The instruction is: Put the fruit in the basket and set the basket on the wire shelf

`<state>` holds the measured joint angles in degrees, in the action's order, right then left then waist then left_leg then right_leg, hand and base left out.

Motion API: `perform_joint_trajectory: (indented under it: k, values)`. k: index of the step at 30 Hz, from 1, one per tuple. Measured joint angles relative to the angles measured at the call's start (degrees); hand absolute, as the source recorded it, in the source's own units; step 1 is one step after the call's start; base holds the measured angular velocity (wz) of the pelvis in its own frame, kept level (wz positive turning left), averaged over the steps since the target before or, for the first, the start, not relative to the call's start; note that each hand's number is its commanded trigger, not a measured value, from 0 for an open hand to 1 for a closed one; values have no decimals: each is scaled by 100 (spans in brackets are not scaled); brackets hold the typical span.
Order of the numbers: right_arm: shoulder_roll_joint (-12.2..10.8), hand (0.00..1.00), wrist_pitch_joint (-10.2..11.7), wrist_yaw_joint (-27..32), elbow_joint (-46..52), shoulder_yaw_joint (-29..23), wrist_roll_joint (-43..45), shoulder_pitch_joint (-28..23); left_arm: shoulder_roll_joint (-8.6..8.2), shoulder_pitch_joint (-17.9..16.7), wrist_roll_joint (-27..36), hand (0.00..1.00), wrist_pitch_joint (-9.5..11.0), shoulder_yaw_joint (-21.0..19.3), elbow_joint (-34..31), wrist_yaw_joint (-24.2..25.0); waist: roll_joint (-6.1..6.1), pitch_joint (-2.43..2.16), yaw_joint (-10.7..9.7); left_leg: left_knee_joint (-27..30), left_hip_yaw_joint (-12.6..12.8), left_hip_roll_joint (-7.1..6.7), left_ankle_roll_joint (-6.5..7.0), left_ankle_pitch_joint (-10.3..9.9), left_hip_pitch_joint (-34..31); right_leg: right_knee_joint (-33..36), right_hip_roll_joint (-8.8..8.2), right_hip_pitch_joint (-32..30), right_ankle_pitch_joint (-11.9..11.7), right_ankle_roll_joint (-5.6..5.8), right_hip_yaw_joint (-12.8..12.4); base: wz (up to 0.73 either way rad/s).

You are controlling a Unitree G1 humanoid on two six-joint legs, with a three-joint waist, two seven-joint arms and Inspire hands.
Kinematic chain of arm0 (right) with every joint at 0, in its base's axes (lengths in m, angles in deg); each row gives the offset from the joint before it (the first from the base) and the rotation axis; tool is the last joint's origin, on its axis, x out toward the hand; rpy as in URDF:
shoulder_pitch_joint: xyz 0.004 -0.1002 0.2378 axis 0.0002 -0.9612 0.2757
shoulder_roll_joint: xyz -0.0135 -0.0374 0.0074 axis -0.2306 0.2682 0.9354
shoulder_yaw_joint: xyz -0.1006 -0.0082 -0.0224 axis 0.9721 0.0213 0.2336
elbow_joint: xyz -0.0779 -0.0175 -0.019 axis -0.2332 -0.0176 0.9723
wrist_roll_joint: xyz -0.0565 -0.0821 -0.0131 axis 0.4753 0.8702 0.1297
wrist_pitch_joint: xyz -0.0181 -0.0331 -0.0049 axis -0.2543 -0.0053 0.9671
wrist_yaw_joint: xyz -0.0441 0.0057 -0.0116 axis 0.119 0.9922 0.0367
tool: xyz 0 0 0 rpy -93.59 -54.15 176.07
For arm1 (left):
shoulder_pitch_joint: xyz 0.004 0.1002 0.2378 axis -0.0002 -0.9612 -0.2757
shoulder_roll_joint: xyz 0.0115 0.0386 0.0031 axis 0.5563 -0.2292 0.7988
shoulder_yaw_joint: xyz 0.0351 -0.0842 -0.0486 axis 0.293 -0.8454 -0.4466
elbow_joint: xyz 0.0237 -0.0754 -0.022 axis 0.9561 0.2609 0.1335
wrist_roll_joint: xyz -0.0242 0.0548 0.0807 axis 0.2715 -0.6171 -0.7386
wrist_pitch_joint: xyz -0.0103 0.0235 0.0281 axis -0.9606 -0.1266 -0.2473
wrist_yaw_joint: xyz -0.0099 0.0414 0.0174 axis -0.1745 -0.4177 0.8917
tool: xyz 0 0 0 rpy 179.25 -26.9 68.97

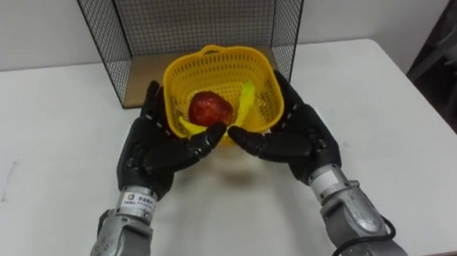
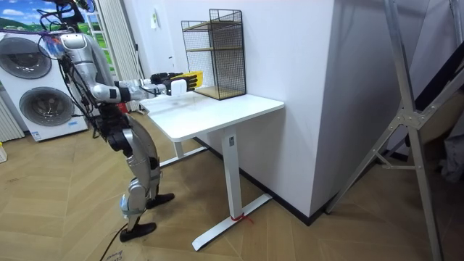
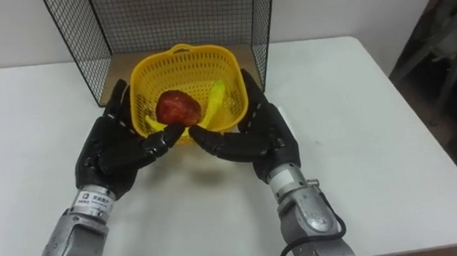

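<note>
A yellow plastic basket is held between my two hands, just in front of the open mouth of the black wire shelf. Inside it lie a red apple and a yellow banana. My left hand presses flat against the basket's left side. My right hand presses against its right side. Both hands have straight fingers, with the thumbs meeting over the front edge. In the room view the basket sits a little above the table, level with the shelf's lower tier.
The shelf stands at the back of a white table and has a wooden bottom board. I stand at the table's near end with both arms stretched forward. Washing machines stand behind me.
</note>
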<state>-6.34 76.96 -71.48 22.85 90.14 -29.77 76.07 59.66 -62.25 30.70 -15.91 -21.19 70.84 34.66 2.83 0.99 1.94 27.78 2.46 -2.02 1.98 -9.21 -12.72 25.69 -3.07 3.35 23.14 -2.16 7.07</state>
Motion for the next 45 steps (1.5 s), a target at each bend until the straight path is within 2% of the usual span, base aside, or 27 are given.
perform_joint_trajectory:
  k: [8, 10, 11, 12, 13, 15, 16, 17, 18, 19, 20, 21, 23, 24, 25, 26, 27, 30, 32, 37, 42, 45]
  values:
    - [19, 0, 1, 1, 8, -27, -15, 3, -15, 1, 17, 0, 1, 6, -10, 59, 79, -10, -14, -4, 71, -173, 110, -98, -7, 23, -189, 2, 91, 145, 58, 2]
    - [15, 0, 1, 4, 10, -51, -12, 65, -25, 11, 21, 0, 11, 11, -50, 59, 97, -12, 9, 98, 106, -231, 159, -230, -63, 124, -230, -34, 144, 203, 36, 0]
    - [14, 0, 1, 4, 11, -52, -5, 71, -25, 11, 24, 0, 11, 9, -52, 59, 122, -16, 6, 105, 109, -265, 181, -266, -55, 226, -275, -40, 186, 226, 42, 0]
    - [18, 0, 3, 4, 11, -47, 6, 71, -27, 14, 16, 0, 12, 11, -52, 58, 164, -20, -9, 150, 118, -292, 250, -353, -13, 542, -376, -64, 245, 295, 79, 0]
    - [11, 0, 4, 4, 11, -43, 8, 67, -19, 14, 16, 0, 12, 16, -52, 58, 165, -16, -8, 217, 155, -348, 302, -422, 48, 1159, -488, -258, 222, 338, 117, 0]
    - [11, 0, 37, 5, 11, -53, 9, 67, -32, 15, 20, 0, 20, 22, -54, 58, 160, -11, -19, 323, 196, -445, 396, -548, 163, 2050, -680, -541, 42, 482, 78, 3]
    - [7, 0, 85, 5, 11, -52, 21, 67, -46, 18, 20, 0, 28, 33, -54, 58, 125, 16, -31, 374, 192, -483, 454, -623, 254, 2493, -750, -658, -183, 483, 64, 4]
    - [8, 0, 105, 5, 11, -54, 23, 68, -48, 21, 18, 0, 29, 49, -54, 57, 101, 18, -32, 381, 173, -486, 477, -656, 300, 2648, -768, -725, -324, 484, 60, 7]
    - [-6, 0, 143, 7, 11, -80, 16, 68, -46, 28, 7, 0, 47, 61, -57, 57, 30, 17, -47, 362, 99, -479, 497, -718, 396, 2925, -774, -882, -641, 481, 74, 0]
    - [-9, 0, 171, 11, 8, -119, 16, 59, -36, 30, 6, 0, 54, 56, -60, 47, -53, 42, -55, 283, 23, -473, 557, -749, 483, 3079, -760, -1015, -720, 525, 76, 0]
    - [1, 0, 174, 10, 8, -112, 21, 60, -35, 35, 0, 0, 55, 45, -61, 36, -54, 42, -41, 210, 23, -464, 577, -735, 528, 3060, -734, -1098, -639, 527, 81, 0]
    - [-31, 0, 177, 8, 9, -109, 22, 61, -37, 41, 12, 0, 72, 19, -65, 27, -50, 39, -56, 89, 24, -445, 584, -637, 609, 2788, -632, -1243, -458, 484, 54, 6]
    - [-22, 0, 181, 8, 7, -110, 5, 58, -39, 45, 17, 0, 78, 23, -64, 28, -87, 60, -82, 44, 17, -409, 625, -627, 669, 1957, -449, -1368, -347, 441, 36, 14]
    - [-26, 0, 181, 8, 3, -109, 3, 57, -57, 45, 17, 0, 77, 23, -62, 27, -95, 65, -95, 35, 8, -411, 638, -644, 699, 1174, -313, -1369, -383, 393, 22, 15]
    - [-50, 0, 180, 8, -18, -109, 1, 50, -61, 45, 17, 0, 76, 12, -52, 26, -105, 68, -130, -6, -41, -433, 638, -655, 756, 679, -173, -1352, -681, 287, 3, 24]
    - [-51, 0, 179, 8, -31, -108, -1, 38, -60, 46, 17, 0, 70, 13, -44, 26, -113, 63, -168, -25, -123, -458, 635, -657, 793, 565, -155, -1280, -901, 259, -3, 32]
    - [-61, 0, 169, 9, -45, -111, -40, 38, -71, 68, 18, 0, 62, 26, -42, 27, -136, 42, -178, -129, -173, -444, 623, -660, 878, 419, -126, -1213, -978, 210, 51, 13]
    - [-17, 0, 133, 12, -42, -144, -77, 153, -67, 154, 5, 0, 45, 7, -45, 26, -142, 30, -127, -349, -149, -338, 590, -664, 1010, 117, -15, -1011, -1091, 170, 72, -9]
    - [-15, 0, 104, 15, 4, -159, -71, 241, -71, 170, 3, 0, 41, 6, -48, 11, -154, 0, -125, -451, -94, -285, 585, -662, 1043, -20, 54, -975, -1148, 164, 27, -18]
    - [-12, 0, 103, 20, 49, -220, 28, 431, -87, 347, 1, 0, 12, 6, -149, -12, -176, 9, -150, -671, 37, -161, 550, -592, 1094, -532, 227, -842, -1435, 156, -109, -18]
    - [-23, 0, 105, 19, 62, -249, 51, 400, -83, 347, -24, 0, 13, 10, -177, -11, -193, -5, -200, -969, 66, -153, 535, -493, 1355, -830, 263, -572, -1596, 150, -143, -7]
    - [-24, 0, 106, 19, 80, -252, 56, 400, -82, 348, -44, 0, 13, -2, -181, -10, -205, -17, -228, -1043, 97, -151, 529, -457, 1438, -834, 261, -537, -1601, 142, -148, -1]
